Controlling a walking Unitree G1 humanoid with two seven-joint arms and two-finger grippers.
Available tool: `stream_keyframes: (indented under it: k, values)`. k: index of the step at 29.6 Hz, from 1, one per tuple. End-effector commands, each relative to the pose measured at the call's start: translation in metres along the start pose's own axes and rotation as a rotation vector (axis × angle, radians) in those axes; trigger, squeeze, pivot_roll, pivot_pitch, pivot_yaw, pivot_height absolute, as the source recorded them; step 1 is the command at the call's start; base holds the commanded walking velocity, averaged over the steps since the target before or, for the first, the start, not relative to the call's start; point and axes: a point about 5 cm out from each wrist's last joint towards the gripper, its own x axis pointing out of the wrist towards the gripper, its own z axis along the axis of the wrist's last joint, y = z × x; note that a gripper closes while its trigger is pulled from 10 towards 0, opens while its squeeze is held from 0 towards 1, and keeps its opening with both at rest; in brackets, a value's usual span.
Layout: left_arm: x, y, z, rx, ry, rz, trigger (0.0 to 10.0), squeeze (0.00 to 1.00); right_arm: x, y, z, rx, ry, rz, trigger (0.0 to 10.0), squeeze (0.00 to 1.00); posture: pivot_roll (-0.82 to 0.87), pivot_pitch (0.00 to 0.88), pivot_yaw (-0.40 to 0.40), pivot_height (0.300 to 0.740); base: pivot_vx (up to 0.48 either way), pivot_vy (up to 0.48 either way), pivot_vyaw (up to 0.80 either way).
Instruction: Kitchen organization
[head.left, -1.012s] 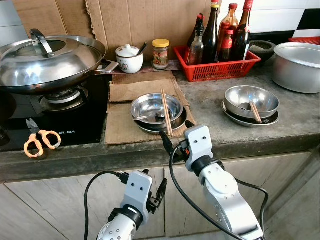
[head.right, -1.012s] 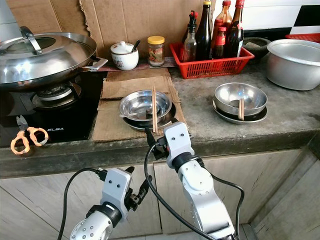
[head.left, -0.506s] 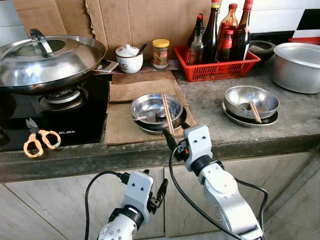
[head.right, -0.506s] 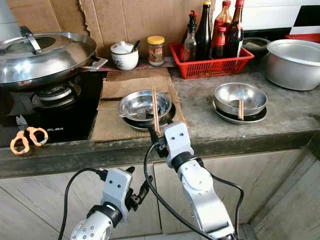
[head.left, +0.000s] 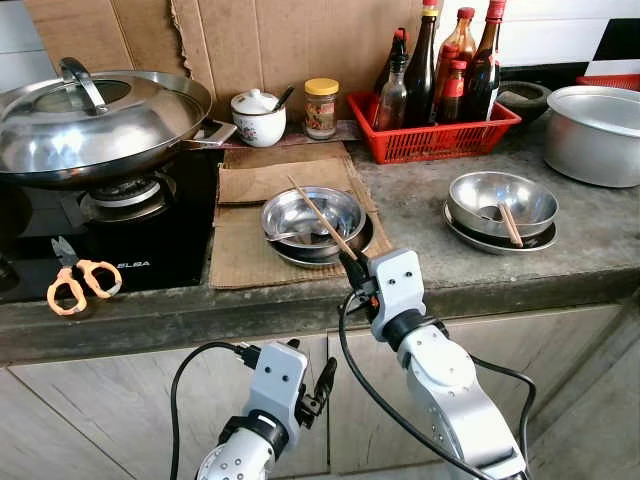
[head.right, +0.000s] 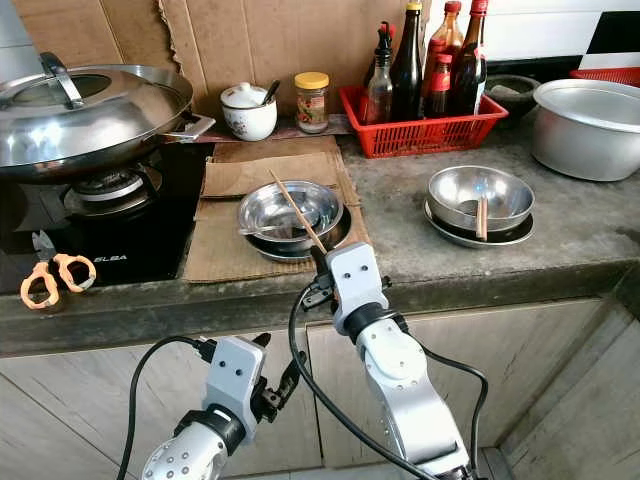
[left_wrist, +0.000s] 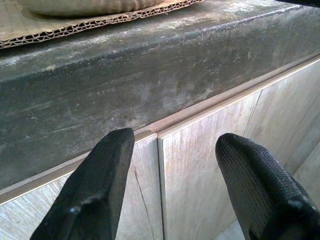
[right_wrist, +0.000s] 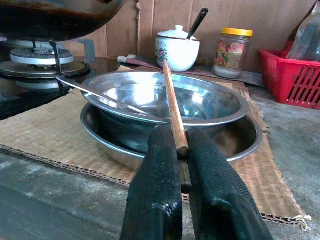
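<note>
My right tool (head.left: 352, 272) pinches the chopsticks (head.left: 318, 216), angled over the steel bowl (head.left: 312, 213); my left tool (left_wrist: 172, 187) hangs open.

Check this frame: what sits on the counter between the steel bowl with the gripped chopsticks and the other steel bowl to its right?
Bare grey counter separates the bowl, where the right gripper pinches the chopsticks, from the other bowl, seen in both eye views.

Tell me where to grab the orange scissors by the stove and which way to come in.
Grip the scissors at the dark pivot just behind the blades, coming straight down from above. They lie flat on the black stove top, so a side approach would likely find nothing to pinch. The orange loops are wide and rounded, probably harder to clamp. The left gripper hangs open below the counter, nearer them.
</note>
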Motion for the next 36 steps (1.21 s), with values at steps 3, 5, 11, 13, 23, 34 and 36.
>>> stream_keyframes:
  k: [3, 5, 11, 13, 23, 34, 36]
  values:
    - [-0.001, 0.0, 0.002, 0.006, -0.009, 0.008, 10.0, 0.0, 0.002, -0.005, 0.002, 0.003, -0.001, -0.022, 0.0, 0.0, 0.06, 0.033, -0.032, 0.74, 0.0, 0.0, 0.0]
    - [-0.001, 0.0, 0.002, 0.005, -0.008, 0.008, 10.0, 0.0, 0.003, -0.008, 0.003, 0.007, -0.008, -0.035, 0.0, 0.0, 0.06, 0.034, -0.03, 0.74, 0.0, 0.0, 0.0]
    - [0.0, 0.001, 0.002, 0.007, -0.007, 0.007, 10.0, 0.0, 0.004, -0.017, 0.013, 0.064, -0.069, -0.085, 0.0, 0.0, 0.06, 0.033, -0.028, 0.74, 0.0, 0.0, 0.0]
    - [0.0, 0.001, 0.002, 0.007, -0.007, 0.007, 10.0, 0.0, 0.003, -0.018, 0.015, 0.075, -0.079, -0.09, 0.0, 0.0, 0.06, 0.032, -0.027, 0.74, 0.0, 0.0, 0.0]
    - [0.0, 0.002, 0.004, 0.029, -0.019, 0.013, 10.0, 0.0, -0.017, -0.031, 0.024, 0.079, -0.144, -0.154, 0.0, 0.0, 0.06, 0.03, -0.023, 0.74, 0.0, 0.0, 0.0]
    - [-0.001, 0.003, 0.0, 0.061, -0.014, 0.018, 10.0, 0.0, -0.045, -0.04, 0.018, 0.059, -0.121, -0.241, 0.0, 0.0, 0.06, 0.027, -0.009, 0.74, 0.0, 0.0, 0.0]
    - [-0.001, 0.002, 0.002, 0.057, -0.013, 0.014, 10.0, 0.0, -0.053, -0.04, 0.014, 0.052, -0.109, -0.252, 0.0, 0.0, 0.06, 0.026, -0.007, 0.74, 0.0, 0.0, 0.0]
